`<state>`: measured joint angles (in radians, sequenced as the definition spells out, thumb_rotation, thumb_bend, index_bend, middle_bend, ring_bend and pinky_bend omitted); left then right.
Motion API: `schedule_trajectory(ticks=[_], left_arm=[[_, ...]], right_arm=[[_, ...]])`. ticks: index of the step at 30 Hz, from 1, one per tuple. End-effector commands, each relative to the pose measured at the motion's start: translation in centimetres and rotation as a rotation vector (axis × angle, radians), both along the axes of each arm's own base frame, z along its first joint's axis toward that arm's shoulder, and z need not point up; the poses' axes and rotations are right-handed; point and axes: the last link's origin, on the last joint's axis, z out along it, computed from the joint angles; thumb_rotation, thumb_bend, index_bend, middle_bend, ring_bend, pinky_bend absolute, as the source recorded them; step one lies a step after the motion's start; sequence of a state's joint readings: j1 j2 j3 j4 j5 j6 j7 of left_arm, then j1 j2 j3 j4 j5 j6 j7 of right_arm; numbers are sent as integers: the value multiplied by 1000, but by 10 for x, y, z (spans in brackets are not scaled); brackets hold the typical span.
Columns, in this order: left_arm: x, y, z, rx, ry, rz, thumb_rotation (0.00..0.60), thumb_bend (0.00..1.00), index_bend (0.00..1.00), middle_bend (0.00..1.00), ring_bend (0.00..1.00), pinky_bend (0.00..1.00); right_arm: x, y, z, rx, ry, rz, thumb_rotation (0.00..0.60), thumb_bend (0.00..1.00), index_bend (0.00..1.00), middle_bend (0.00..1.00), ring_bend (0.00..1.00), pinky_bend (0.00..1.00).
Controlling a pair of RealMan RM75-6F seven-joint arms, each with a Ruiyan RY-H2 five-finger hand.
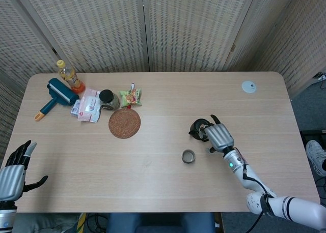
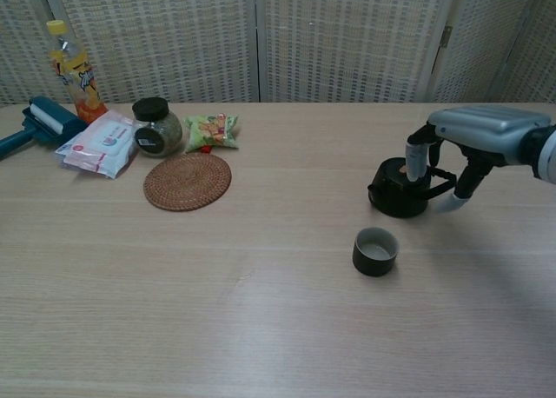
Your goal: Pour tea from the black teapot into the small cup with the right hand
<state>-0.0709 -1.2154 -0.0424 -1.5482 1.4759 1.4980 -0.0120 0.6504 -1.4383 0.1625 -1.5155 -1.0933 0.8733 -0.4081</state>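
black teapot (image 2: 399, 192) stands by small cup (image 2: 374, 250); right hand (image 2: 473, 137) above it, fingers spread, empty.

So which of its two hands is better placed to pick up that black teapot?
The right hand. It hovers right at the black teapot, fingers spread over the lid and handle, with the small cup just in front. The left hand hovers open over the near left corner of the table, nowhere near either.
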Motion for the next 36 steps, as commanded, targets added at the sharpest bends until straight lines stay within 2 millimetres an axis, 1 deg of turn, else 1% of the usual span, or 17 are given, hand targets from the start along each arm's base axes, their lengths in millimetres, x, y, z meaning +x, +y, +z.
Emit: schedule_trajectory(ticks=[1,17,18,23,26,27,36], left_arm=[[0,0,0,-2,-1,1,600,189,20,0,3,82],[-3,0,-2,-10,-17,4,600,189,20,0,3,78],[-4,-1,-2,-10,-17,5,600,189,20,0,3,77],[-5,-1,-2,-13,-18,9,600,188,20,0,3,71],[-5,-1,-2,-14,-22,10,600,186,20,0,3,71],[-5,-1,-2,-14,-23,10,600,183,20,0,3,71],[-6,-2,-2,-14,-19,12,600,181,20,0,3,71]], right_arm=[[-2,-1,-2,3,11,-2,600,0,475,434,362,0],[-5,-3,-6,-8,55,2,594,0,475,455,369,0],[-6,-3,-6,-10,58,2,583,0,475,458,369,0],[-5,-5,-8,-20,47,-5,414,0,475,481,369,0],[-6,-6,-10,-27,62,6,370,0,475,482,369,0],[-6,-6,-10,-29,66,8,359,0,475,482,369,0],[-8,-8,-17,-19,95,16,356,0,475,483,369,0]])
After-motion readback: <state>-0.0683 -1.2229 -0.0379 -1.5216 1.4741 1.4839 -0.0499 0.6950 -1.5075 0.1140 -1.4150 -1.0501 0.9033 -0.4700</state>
